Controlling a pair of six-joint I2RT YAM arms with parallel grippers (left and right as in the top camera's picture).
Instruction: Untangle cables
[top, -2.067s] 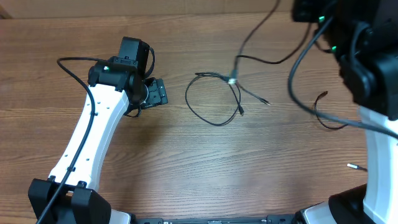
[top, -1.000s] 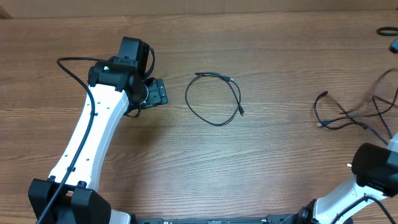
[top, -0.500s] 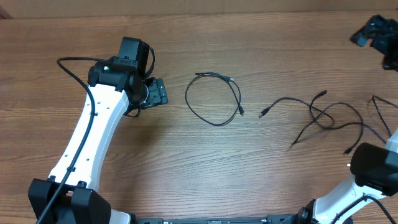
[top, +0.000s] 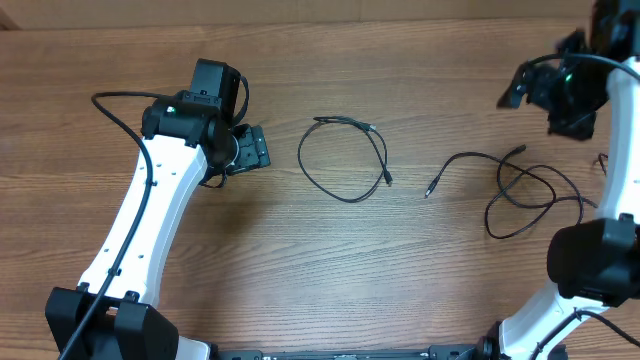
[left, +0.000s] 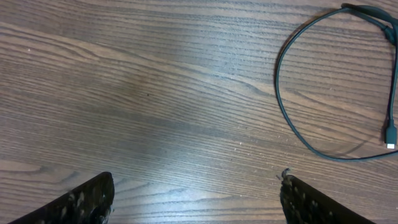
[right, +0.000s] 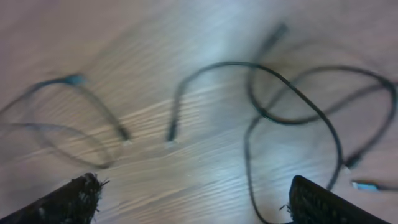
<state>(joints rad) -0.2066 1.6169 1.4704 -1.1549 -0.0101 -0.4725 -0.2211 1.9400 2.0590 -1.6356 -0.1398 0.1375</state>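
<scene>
One black cable (top: 301, 160) lies in an open loop at the table's middle, and the left wrist view shows it at the upper right (left: 286, 118). My left gripper (top: 256, 148) stands open just left of it, nothing between its fingers (left: 87, 200). A tangle of thin black cables (top: 520, 203) lies on the right side, one plug end (top: 430, 189) reaching toward the loop. My right gripper (top: 548, 98) hovers open above that tangle, holding nothing. In the blurred right wrist view the crossing cables (right: 292, 93) lie beyond the empty gripper (right: 199, 202).
Bare wood table (top: 350, 280) lies in front of and between the two cable groups. The left arm's white link (top: 150, 220) runs from the near left corner. A silver-tipped plug (right: 367, 185) rests at the right of the tangle.
The right arm swung in from the far right corner toward the tangle. The cable bunch, dropped on the right side, has settled and drawn slightly rightward. The left arm and looped cable have not moved.
</scene>
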